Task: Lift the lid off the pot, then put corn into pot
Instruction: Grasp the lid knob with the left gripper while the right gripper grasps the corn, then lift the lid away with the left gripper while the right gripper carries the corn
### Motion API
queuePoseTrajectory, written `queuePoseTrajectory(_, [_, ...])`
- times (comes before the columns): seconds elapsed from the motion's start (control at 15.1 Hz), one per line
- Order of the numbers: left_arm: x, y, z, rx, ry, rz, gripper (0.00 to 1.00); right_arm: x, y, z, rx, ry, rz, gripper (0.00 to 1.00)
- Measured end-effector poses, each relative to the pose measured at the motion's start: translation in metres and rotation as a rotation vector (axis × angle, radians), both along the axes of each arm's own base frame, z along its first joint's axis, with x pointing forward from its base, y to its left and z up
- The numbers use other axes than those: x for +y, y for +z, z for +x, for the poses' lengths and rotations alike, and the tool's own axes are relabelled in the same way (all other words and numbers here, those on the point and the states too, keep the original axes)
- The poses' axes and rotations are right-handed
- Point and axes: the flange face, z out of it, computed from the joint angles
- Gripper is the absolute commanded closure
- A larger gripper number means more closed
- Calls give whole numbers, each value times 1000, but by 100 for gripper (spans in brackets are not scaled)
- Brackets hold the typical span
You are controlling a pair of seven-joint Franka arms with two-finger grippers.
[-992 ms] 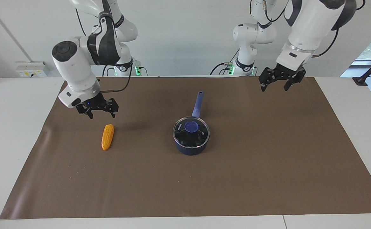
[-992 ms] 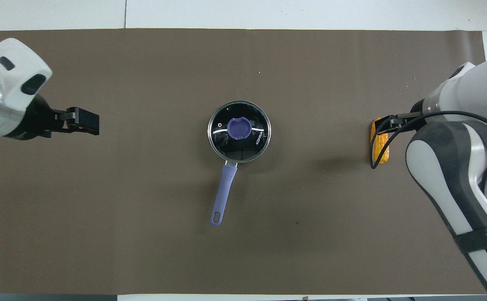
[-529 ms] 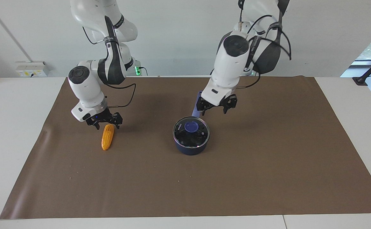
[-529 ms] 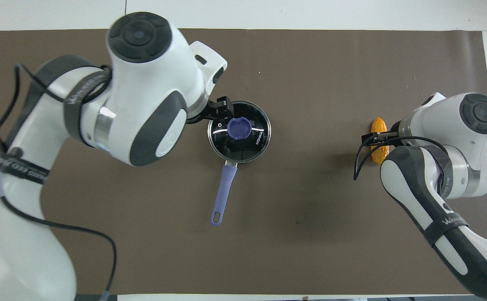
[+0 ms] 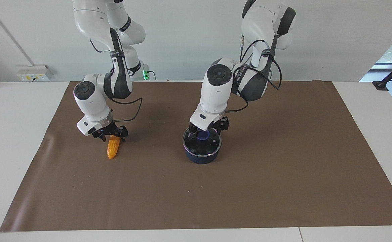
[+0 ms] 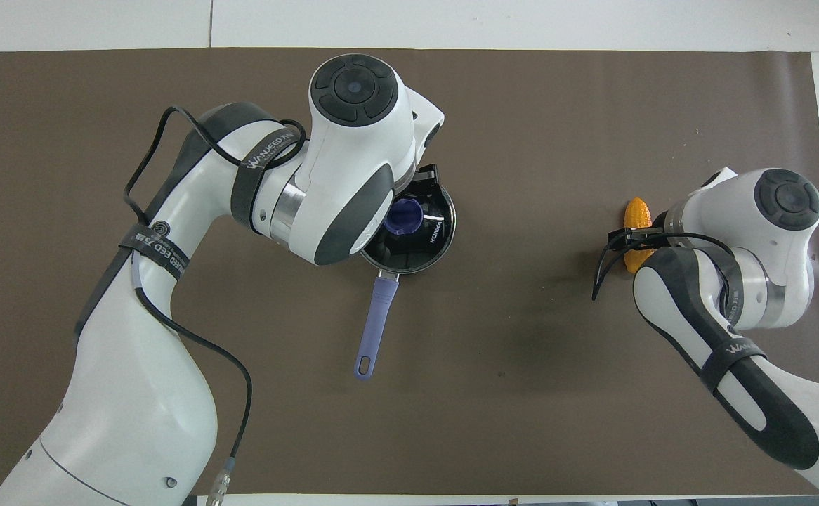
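The lid (image 5: 202,142) is seated on the pot (image 5: 201,155), which stands near the middle of the brown mat (image 5: 283,174) that covers the surface (image 5: 14,134). Its blue knob (image 5: 203,135) is seen at the centre of the glass, and in the overhead view part of the knob (image 6: 404,217) and the lid's metal rim (image 6: 444,235) are left uncovered by the arm above. The pot's long blue handle (image 6: 374,327) is pointed toward the robots.

The left end effector (image 5: 208,129) is lowered onto the lid, with its fingers set either side of the knob; the fingers appear spread, with the knob visible between them, and no firm pinch can be made out. Much of the pot is covered by the left arm's wrist in the overhead view.

The corn (image 5: 113,148) is laid flat on the mat toward the right arm's end of the surface, well apart from the pot. The right end effector (image 5: 110,134) is brought down over the middle of the cob, with a finger on each side of it. Whether the fingers are pressed against the cob cannot be told. In the overhead view both ends of the cob are shown, on either side of the right gripper.
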Motion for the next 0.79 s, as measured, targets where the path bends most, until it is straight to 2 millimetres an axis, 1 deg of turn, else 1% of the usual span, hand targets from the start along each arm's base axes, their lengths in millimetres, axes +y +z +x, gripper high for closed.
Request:
queuePoseTrajectory(0.07, [-2,-2,0,-4,-5,-3,0,0,-2,0,1,0,0,29])
queuePoseTrajectory(0.2, [-10,-6,-5,-13,-21,-10,0,0,-6,0,5,0,-1,70])
queuePoseTrajectory(0.26, [-15,-11,-10,-9,-30,-8,0,0,-6,0,6,0,-1,96])
queuePoseTrajectory(0.33, [-18,-16,-13,-6,-36,-5,0,0,-6,0,6,0,-1,100])
queuePoseTrajectory(0.46, [-20,-20,-16,0,-41,-1,1,2,-5,0,25,3,-1,100])
queuePoseTrajectory(0.53, [-20,-21,-17,2,-41,1,2,5,0,2,49,8,-1,100])
queuePoseTrajectory(0.6, [-20,-22,-17,4,-41,2,3,10,11,6,77,17,-1,100])
queuePoseTrajectory(0.66, [-20,-23,-17,5,-42,4,4,17,27,13,100,27,-2,100])
queuePoseTrajectory(0.79, [-20,-24,-18,7,-42,5,7,26,71,27,127,41,-4,100])
